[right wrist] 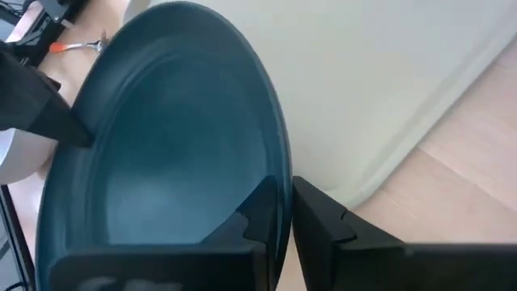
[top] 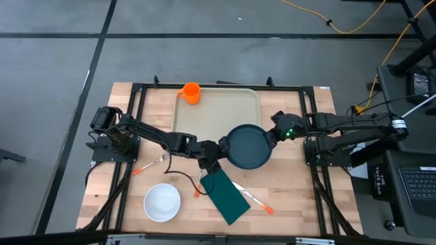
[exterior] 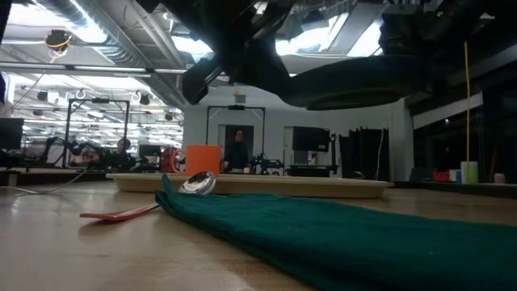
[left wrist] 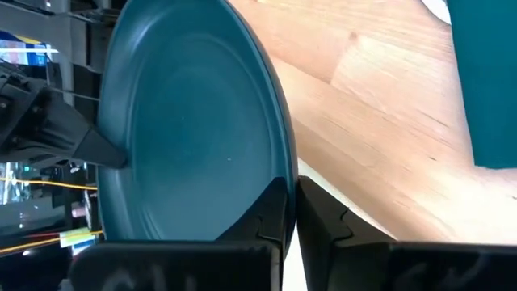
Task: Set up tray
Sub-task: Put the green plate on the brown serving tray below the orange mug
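Observation:
A dark round plate (top: 248, 146) hangs in the air over the near edge of the beige tray (top: 218, 112); the low view shows the plate (exterior: 355, 81) well above the table. My left gripper (top: 221, 146) is shut on its left rim. My right gripper (top: 272, 136) is opening around the opposite, right rim. An orange cup (top: 191, 92) stands in the tray's far left corner. My left gripper pinches the plate's left rim (left wrist: 279, 162) between its two fingers, one on the upper face and one underneath. It comes from the table's left, slanting down. The plate is lifted clear. My right gripper has the plate's right rim (right wrist: 279, 153) between its two fingers, one on the upper face and one underneath. It comes from the table's right, slanting down. The plate hangs clear above the tray's near edge.
A dark green napkin (top: 227, 197) lies near the front, with orange-handled cutlery (top: 252, 197) beside it. A white bowl (top: 162, 202) sits at the front left. A fork (top: 153, 163) lies in front of my left arm. Bare wood shows at the front right.

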Robot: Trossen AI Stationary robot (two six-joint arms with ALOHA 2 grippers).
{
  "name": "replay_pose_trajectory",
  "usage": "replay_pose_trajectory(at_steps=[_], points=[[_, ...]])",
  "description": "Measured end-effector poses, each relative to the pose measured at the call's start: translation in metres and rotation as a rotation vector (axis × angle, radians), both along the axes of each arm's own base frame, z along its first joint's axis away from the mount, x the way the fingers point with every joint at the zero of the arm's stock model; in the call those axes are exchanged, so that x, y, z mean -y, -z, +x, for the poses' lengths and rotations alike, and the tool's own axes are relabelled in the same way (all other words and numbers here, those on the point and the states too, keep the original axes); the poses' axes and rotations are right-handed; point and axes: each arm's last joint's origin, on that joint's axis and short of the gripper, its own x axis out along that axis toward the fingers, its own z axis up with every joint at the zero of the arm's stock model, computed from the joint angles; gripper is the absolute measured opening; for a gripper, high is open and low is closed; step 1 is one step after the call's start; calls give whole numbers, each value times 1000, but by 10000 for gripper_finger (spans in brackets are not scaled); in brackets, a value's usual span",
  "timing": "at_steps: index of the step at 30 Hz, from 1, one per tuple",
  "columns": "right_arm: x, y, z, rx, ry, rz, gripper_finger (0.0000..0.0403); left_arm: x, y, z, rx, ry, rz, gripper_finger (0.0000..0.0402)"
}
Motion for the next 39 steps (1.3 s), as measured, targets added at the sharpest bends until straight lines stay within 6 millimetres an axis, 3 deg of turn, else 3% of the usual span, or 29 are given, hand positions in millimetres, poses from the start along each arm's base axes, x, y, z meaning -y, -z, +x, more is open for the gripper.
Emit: replay_pose_trajectory(at_steps=[7,15,26,30,36,39], points=[[-1,-8,-6,49,-34,-15,73,0,1,-1,-9,-23,-24,3],[0,-27,-28,163,-45,-80,115,3,2,-2,-24,-10,-58,2],[3,-41,-49,232,-32,-276,122,3,5,-5,-55,-61,-112,2],[3,-37,-44,189,-56,-330,101,0,2,-7,-45,-123,-128,2],[-1,-18,-27,79,-98,-420,13,-9,-3,-16,-79,-203,-112,2],[-9,-9,-14,77,-143,-473,11,-14,-7,-21,-97,-253,-148,2]])
